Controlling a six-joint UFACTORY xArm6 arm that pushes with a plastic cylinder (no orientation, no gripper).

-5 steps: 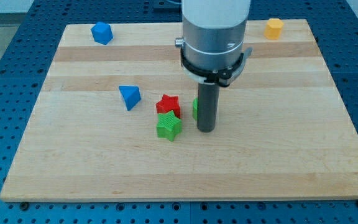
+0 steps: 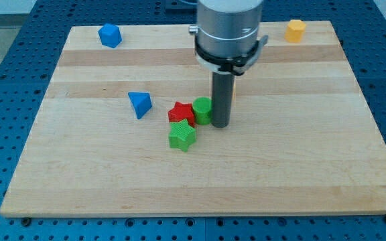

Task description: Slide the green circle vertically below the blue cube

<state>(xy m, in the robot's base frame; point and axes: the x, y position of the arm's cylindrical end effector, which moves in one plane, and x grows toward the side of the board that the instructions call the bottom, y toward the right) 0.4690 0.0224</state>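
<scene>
The green circle (image 2: pixel 202 110) lies near the board's middle, touching the red star (image 2: pixel 181 112) on its left. My tip (image 2: pixel 220 124) stands right against the green circle's right side. The blue cube (image 2: pixel 110 35) sits at the view's top left, far from the circle. The rod hides part of the circle's right edge.
A green star (image 2: pixel 182 136) lies just below the red star. A blue triangle (image 2: pixel 139 104) is to the left of them. A yellow block (image 2: pixel 295 30) sits at the top right. The wooden board (image 2: pixel 313 167) ends near all four sides of the view.
My tip has moved slightly toward the back of the board. The green circle has slid left and now touches the red star, showing more fully from behind the rod.
</scene>
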